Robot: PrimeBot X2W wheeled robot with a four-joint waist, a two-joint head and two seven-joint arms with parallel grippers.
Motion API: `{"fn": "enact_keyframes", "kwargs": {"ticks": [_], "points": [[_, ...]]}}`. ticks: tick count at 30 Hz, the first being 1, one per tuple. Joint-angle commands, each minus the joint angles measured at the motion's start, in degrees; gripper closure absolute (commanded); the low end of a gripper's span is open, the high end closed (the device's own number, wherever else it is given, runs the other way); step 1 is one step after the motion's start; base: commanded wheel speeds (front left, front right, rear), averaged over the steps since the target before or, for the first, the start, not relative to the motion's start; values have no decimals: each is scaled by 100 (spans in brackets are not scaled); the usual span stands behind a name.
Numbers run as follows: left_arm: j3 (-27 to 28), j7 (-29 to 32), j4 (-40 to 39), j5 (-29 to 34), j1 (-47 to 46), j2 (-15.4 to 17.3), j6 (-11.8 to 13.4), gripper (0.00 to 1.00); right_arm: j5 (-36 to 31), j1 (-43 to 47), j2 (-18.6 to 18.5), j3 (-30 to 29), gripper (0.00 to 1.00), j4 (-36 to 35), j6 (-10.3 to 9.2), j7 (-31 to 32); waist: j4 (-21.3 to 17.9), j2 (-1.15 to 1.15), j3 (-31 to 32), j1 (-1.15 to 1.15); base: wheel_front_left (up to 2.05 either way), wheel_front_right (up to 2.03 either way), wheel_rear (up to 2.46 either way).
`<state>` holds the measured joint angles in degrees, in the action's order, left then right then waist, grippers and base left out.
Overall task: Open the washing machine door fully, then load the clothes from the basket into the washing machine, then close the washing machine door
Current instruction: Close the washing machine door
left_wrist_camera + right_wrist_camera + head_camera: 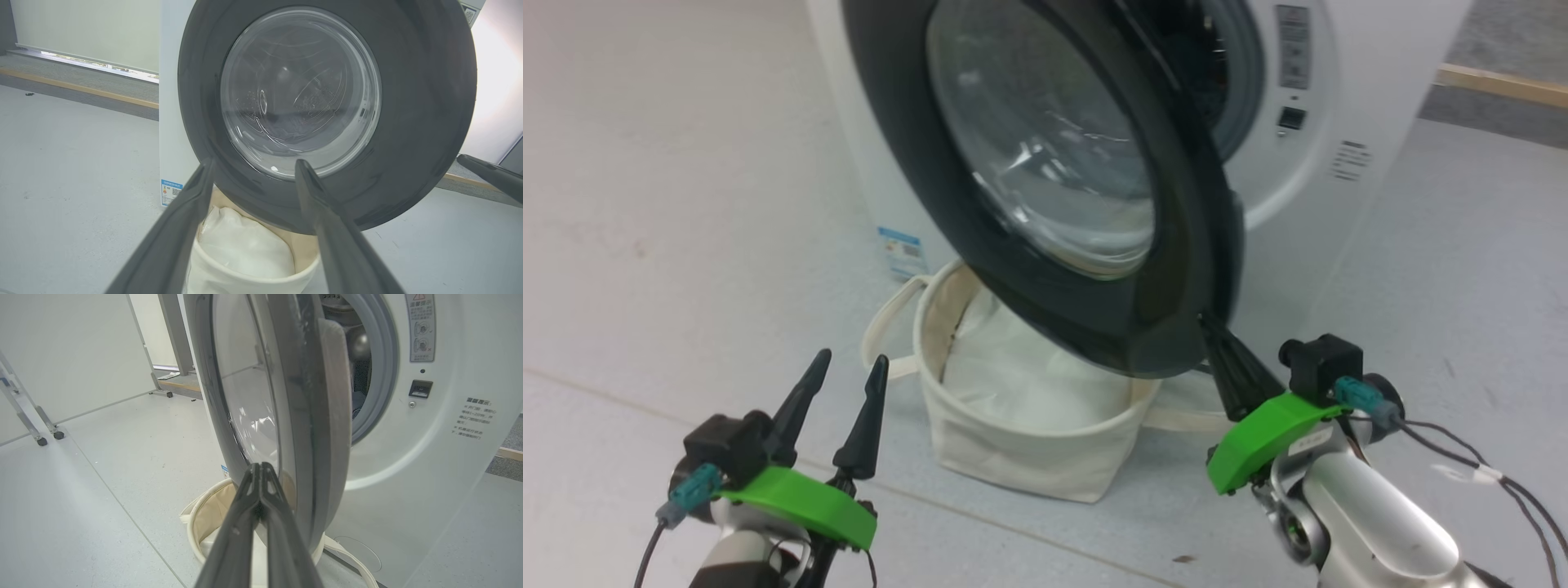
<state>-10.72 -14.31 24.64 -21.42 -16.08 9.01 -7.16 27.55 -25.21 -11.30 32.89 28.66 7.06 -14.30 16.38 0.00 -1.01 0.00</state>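
a glossy black rim is shown on the washing machine door (894, 139); the washing machine (1380, 82) is coloured white, the basket (1013, 461) cream, the cloth bundle (1021, 376) plain white, the label sticker (903, 251) blue.

We see pale grey floor (670, 204), white wall panel (69, 347), wood skirting strip (81, 90), metal frame (41, 440) on 2 casters.

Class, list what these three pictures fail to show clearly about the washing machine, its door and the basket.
Head view: the washing machine door covers the basket's rear; anything under the white cloth is hidden.
Right wrist view: the door hides most of the drum.
Head view: the right gripper's dark tips blend into the door's rim; contact unclear.
Right wrist view: warning label print too small.
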Motion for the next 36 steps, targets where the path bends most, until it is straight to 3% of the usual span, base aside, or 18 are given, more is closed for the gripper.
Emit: {"fn": "enact_keyframes", "kwargs": {"ticks": [1, 15, 28, 36], "points": [[162, -69, -180, -37, -364, 144, -33, 0, 25, -260, 25, -7, 100, -60, 43, -70, 157, 0, -83, 0, 0, 0, 0], [83, -69, -318, -160, -551, 301, -33, 0, -68, -837, -249, -723, 100, 275, 43, -70, 367, 0, -645, 0, 0, 0, 0], [132, -69, -546, -181, -750, 466, -33, 0, -388, -1699, -798, -1676, 100, 202, 43, -70, 504, 0, -1495, 0, 0, 0, 0], [175, -69, -670, -201, -913, 471, -33, 0, -342, -2523, -1088, -1922, 100, 494, 43, -70, 694, 0, -1963, 0, 0, 0, 0]]}}
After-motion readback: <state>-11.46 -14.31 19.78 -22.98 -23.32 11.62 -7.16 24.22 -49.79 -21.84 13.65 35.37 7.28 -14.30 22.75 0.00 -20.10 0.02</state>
